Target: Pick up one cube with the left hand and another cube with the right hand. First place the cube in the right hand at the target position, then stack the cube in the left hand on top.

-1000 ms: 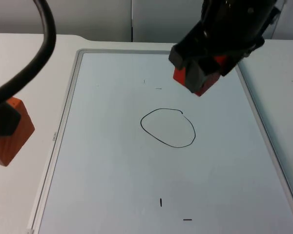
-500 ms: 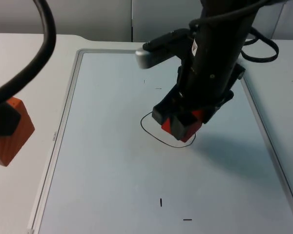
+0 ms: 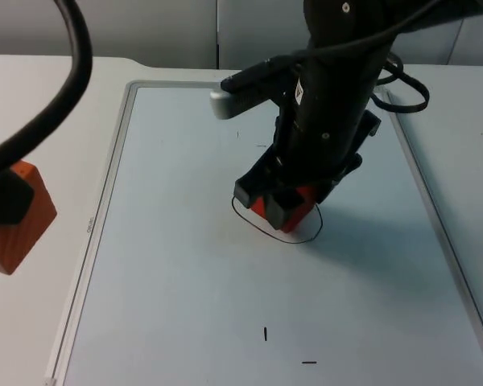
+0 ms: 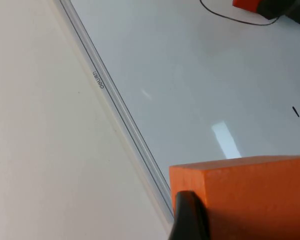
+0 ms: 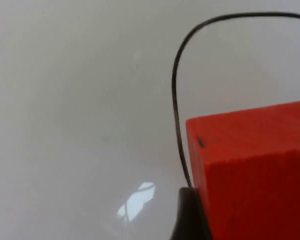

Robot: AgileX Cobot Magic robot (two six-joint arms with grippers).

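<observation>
My right gripper [image 3: 282, 205] is shut on a red cube [image 3: 299, 207] low over the hand-drawn black circle [image 3: 262, 225] on the whiteboard [image 3: 177, 265]. Up close the red cube [image 5: 255, 170] hangs just inside the circle line [image 5: 177, 100], a black fingertip [image 5: 190, 215] against its side. At the picture's left edge my left gripper [image 3: 4, 205] is shut on an orange cube [image 3: 20, 221] and waits above the table beside the board. That orange cube [image 4: 250, 195] shows with a fingertip [image 4: 190, 215] pressed on its face, and the red cube [image 4: 247, 4] sits far off.
The whiteboard's metal frame [image 3: 97, 217] runs along its left side, also seen as the frame [image 4: 117, 105] near the orange cube. Small black marks [image 3: 266, 334] lie toward the board's front. A grey partition wall [image 3: 185, 28] closes the back.
The right arm has come forward and down, bringing the red cube from the board's far side to just over the circle. The left arm has stayed still.
</observation>
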